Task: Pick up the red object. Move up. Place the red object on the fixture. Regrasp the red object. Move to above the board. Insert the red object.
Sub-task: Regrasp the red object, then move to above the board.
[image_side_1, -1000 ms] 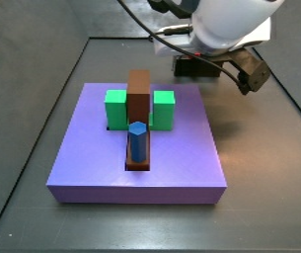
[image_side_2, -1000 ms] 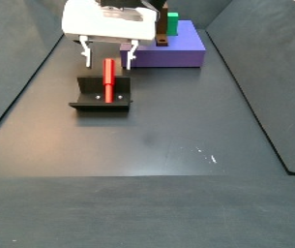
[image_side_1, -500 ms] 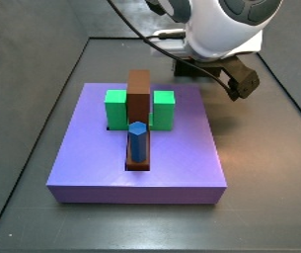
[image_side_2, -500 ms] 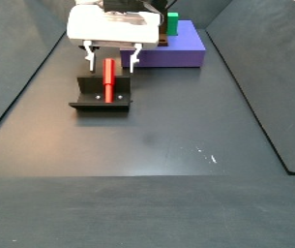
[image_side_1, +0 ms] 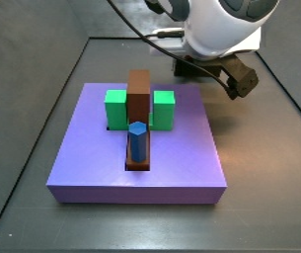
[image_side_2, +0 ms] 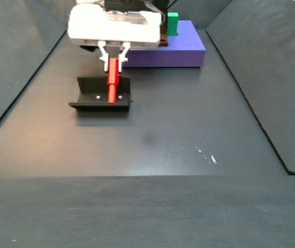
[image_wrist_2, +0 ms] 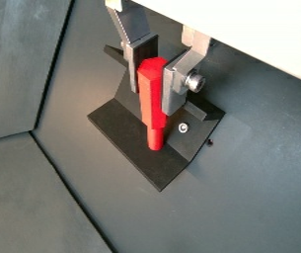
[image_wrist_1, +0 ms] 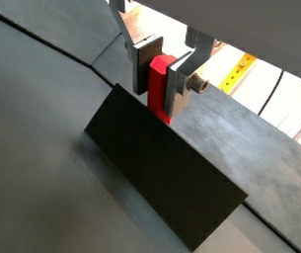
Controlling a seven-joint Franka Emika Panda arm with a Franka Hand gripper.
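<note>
The red object (image_side_2: pixel 109 83) stands leaning on the fixture (image_side_2: pixel 93 102), its lower end on the dark base plate. My gripper (image_side_2: pixel 112 61) is right over the fixture, shut on the red object's upper part. In both wrist views the red object (image_wrist_1: pixel 160 79) (image_wrist_2: pixel 152 109) sits between the two pads of the gripper (image_wrist_1: pixel 164 91) (image_wrist_2: pixel 156 87), above the fixture (image_wrist_1: pixel 166 183) (image_wrist_2: pixel 123 130). The board (image_side_1: pixel 180 158) lies in front of the gripper (image_side_1: pixel 235 77); the arm hides the red object in that side view.
On the board stand two green blocks (image_side_1: pixel 115 110) (image_side_1: pixel 165 107), a long brown bar (image_side_1: pixel 139 91) and a blue peg (image_side_1: pixel 138 142). The board (image_side_2: pixel 184 54) lies just beyond the fixture. Dark walls bound the grey floor (image_side_2: pixel 162 155).
The fingers, spread wide either side of the red object a second ago, have closed in on it. The arm has stayed over the fixture.
</note>
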